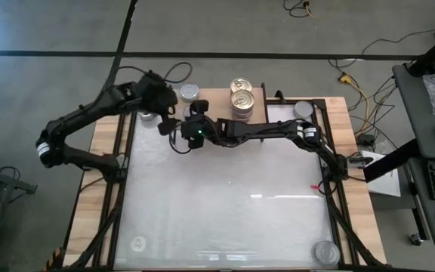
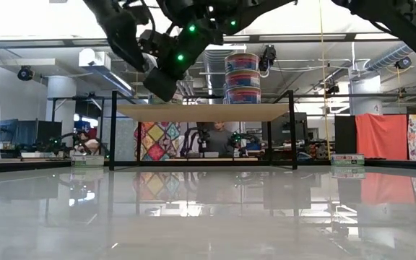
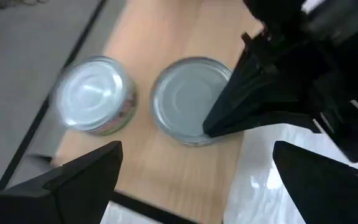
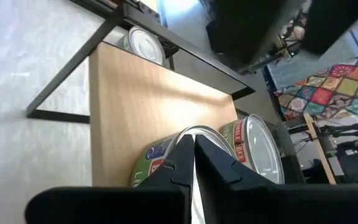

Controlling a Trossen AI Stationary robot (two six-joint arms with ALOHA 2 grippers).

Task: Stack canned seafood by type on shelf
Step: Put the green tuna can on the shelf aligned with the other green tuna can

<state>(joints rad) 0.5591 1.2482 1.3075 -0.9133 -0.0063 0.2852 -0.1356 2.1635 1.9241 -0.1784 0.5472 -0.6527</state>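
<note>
Two silver-lidded tins (image 3: 95, 93) (image 3: 188, 99) stand side by side on the left part of the light-wood shelf. In the high view my right gripper partly hides one of them. My left gripper hangs over them, open (image 3: 194, 152). My right gripper (image 1: 189, 119) reaches in from the right, shut (image 4: 194, 140), with its tips above the nearer tin. A third silver tin (image 1: 189, 92) stands just left of the shelf (image 1: 217, 102). Gold-lidded tins (image 1: 242, 98) stand stacked on the shelf's right part (image 2: 243, 76).
Another silver tin (image 1: 303, 109) stands on the far rim, right of the shelf. Round grey things lie at the near corners (image 1: 325, 251) (image 1: 137, 243). The shelf's left half (image 2: 165, 112) holds two silver tins. The white tabletop (image 1: 225, 196) lies open. A person (image 2: 215, 137) sits in the room behind.
</note>
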